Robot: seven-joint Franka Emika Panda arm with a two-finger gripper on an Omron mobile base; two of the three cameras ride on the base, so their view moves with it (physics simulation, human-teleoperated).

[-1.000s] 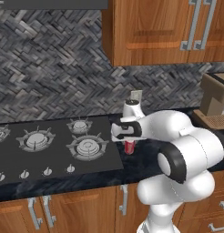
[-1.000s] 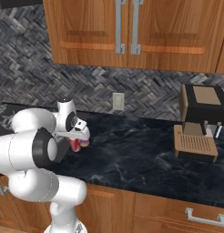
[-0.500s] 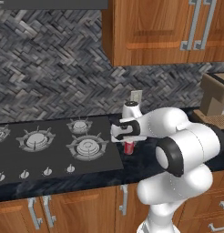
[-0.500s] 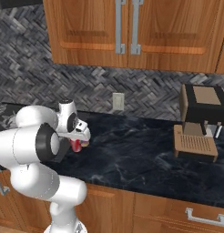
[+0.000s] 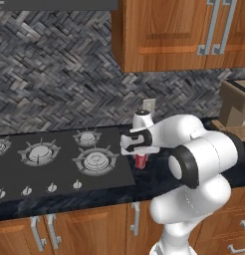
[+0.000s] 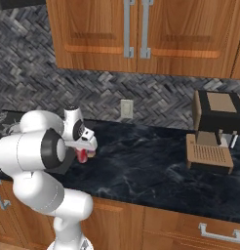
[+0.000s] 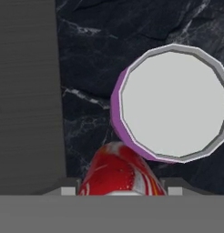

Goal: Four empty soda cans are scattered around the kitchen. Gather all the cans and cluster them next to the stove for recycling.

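Base views flank arm, share counter (image 6: pixel 156 171); hand view looks down close.

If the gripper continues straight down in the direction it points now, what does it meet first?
Probably the black counter: the gripper points down at it, shut on the red can. The purple can beside it looks close; depth is unclear.

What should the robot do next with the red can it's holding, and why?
Probably lower it a little and let go. The gripper holds the red can just right of the stove, and the hand view shows a second can standing right there on the counter.
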